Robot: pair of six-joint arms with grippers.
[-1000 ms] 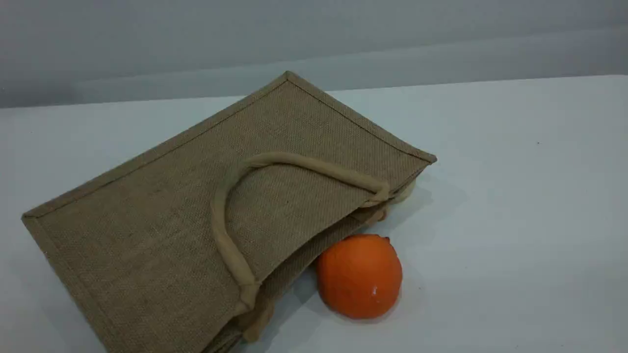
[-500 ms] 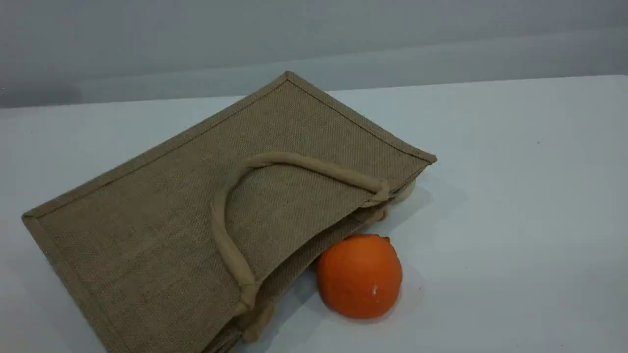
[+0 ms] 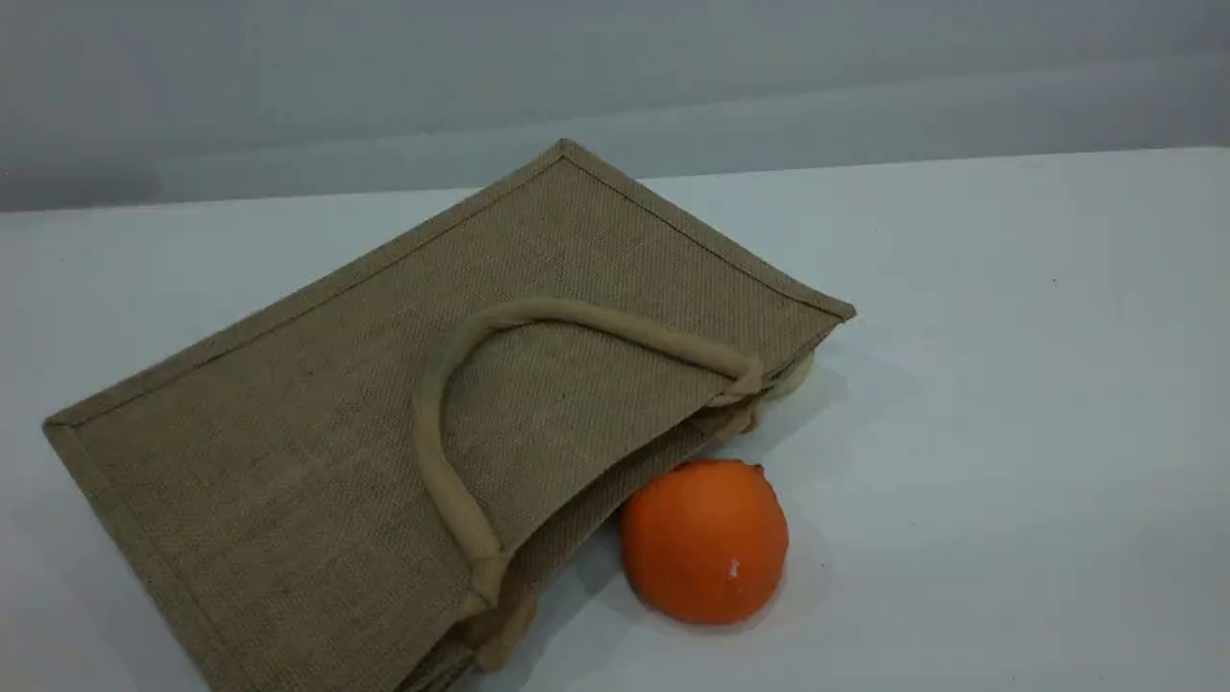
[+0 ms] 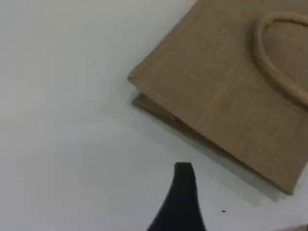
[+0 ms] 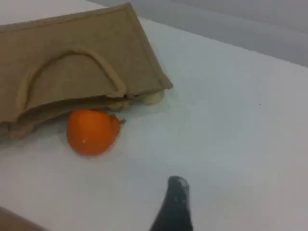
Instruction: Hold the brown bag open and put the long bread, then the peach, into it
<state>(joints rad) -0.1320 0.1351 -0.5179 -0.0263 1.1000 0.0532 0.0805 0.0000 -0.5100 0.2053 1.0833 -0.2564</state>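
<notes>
The brown bag (image 3: pixel 384 413) lies flat on the white table, its mouth toward the front right and one beige handle (image 3: pixel 452 481) curved across its upper face. The left wrist view shows a bag corner (image 4: pixel 221 91), with the dark fingertip (image 4: pixel 184 174) of my left gripper over bare table beside the bag's edge. From the right wrist, the bag (image 5: pixel 72 62) lies close by at the upper left, and my right gripper's fingertip (image 5: pixel 177 185) hangs over bare table. Neither gripper holds anything. The peach is in view, and the long bread's brown end shows at the right wrist view's lower left.
The peach, a bright orange round fruit (image 3: pixel 703 540), rests against the bag's mouth, also seen as the orange fruit (image 5: pixel 91 131) from the right wrist. Something pale (image 3: pixel 794 375) peeks out from under the bag's right corner. A grey wall (image 3: pixel 615 86) bounds the table's far side.
</notes>
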